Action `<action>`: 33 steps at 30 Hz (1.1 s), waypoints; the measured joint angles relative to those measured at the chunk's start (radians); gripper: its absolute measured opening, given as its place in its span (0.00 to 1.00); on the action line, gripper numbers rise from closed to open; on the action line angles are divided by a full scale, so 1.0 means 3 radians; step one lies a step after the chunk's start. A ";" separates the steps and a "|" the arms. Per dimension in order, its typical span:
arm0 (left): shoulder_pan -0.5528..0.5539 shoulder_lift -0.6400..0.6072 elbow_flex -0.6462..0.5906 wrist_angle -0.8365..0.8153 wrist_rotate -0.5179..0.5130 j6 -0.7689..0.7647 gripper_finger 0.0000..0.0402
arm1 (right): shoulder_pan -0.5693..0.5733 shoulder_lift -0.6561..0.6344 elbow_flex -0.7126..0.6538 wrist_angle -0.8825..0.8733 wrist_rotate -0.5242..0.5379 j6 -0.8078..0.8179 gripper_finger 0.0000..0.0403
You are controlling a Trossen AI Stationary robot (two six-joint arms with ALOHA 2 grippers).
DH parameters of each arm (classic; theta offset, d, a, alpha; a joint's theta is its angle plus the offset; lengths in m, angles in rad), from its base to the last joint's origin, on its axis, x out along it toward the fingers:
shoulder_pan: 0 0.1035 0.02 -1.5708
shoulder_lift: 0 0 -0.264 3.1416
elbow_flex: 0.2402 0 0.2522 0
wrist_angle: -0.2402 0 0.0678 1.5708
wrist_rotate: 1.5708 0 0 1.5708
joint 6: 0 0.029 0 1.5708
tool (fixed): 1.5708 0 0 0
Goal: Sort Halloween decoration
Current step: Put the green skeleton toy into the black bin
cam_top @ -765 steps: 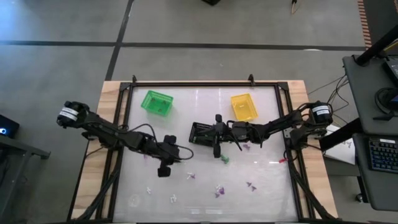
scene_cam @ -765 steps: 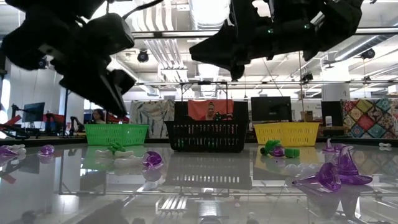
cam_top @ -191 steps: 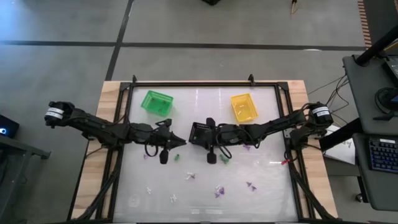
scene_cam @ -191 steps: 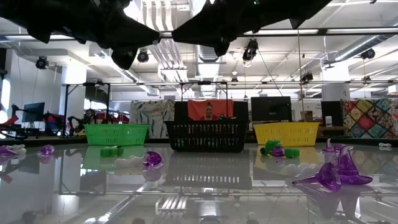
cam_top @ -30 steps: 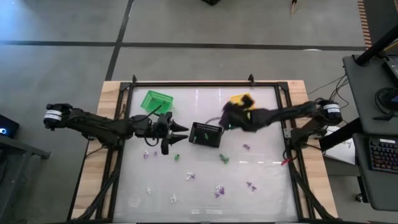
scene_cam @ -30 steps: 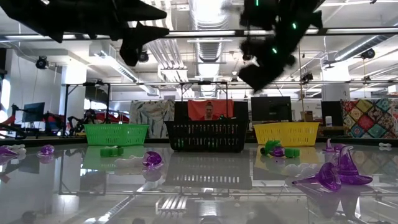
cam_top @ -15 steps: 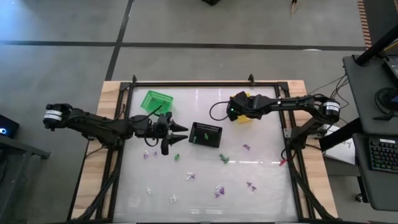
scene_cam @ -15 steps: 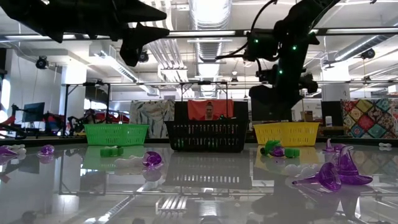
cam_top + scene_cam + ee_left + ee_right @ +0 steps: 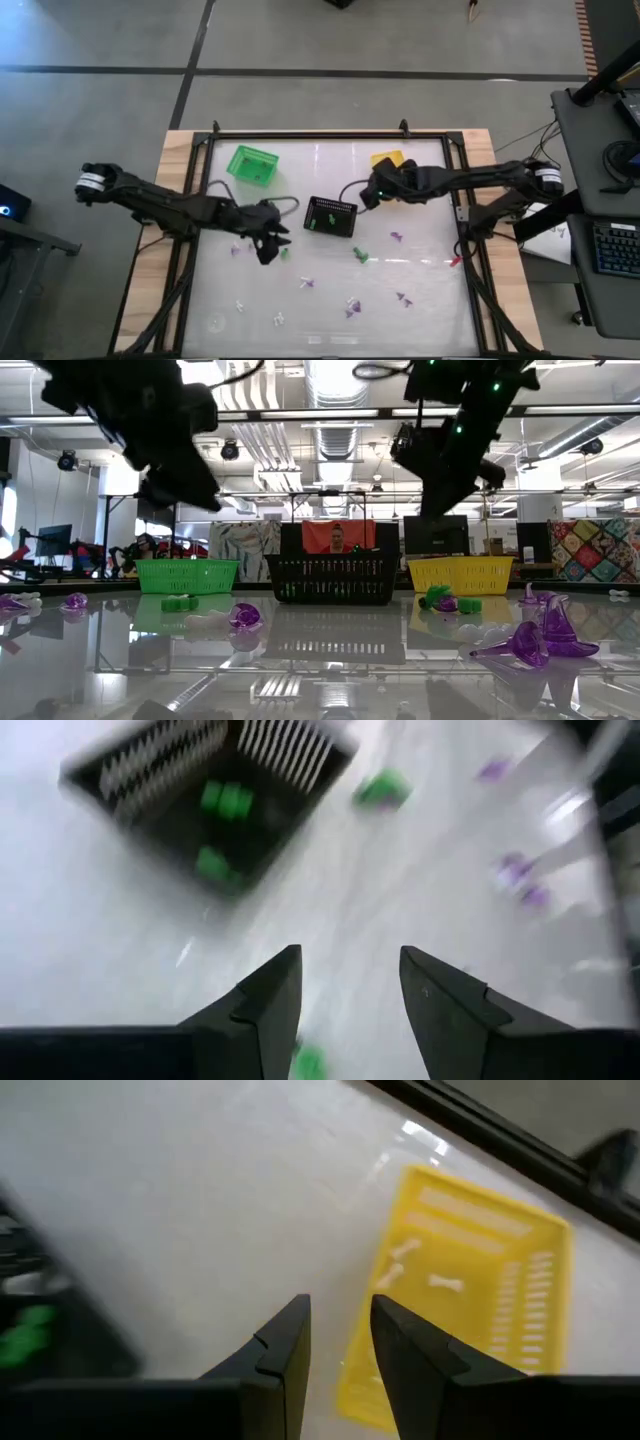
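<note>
The right pincer [image 9: 372, 190], jaws parted and empty, has pulled back from the yellow basket [image 9: 480, 1280], where three white trinkets [image 9: 443, 1283] lie, so a drop looks done. The left pincer [image 9: 268, 250], open and empty, has dipped toward a green trinket [image 9: 284, 254]. Three baskets stand on the surface [image 9: 430, 290]; about ten trinkets remain loose.

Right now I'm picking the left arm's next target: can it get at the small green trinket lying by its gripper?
Probably yes. The left gripper hangs open just beside the green trinket on bare table, with nothing between them; the black basket sits clear to one side.
</note>
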 joint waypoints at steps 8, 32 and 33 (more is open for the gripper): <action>-0.0267 0.0660 0.0512 -0.0820 -0.0370 -0.0735 0.38 | 0.0221 -0.0075 -0.0004 0.0170 0.0031 -0.0009 0.25; -0.0388 0.1963 0.1346 -0.1770 -0.0491 -0.1279 0.31 | 0.0361 -0.0012 0.0001 0.0199 -0.0031 -0.0004 0.25; -0.0389 0.1974 0.1347 -0.1766 -0.0502 -0.1280 0.30 | 0.0361 -0.0012 0.0001 0.0205 -0.0031 -0.0004 0.25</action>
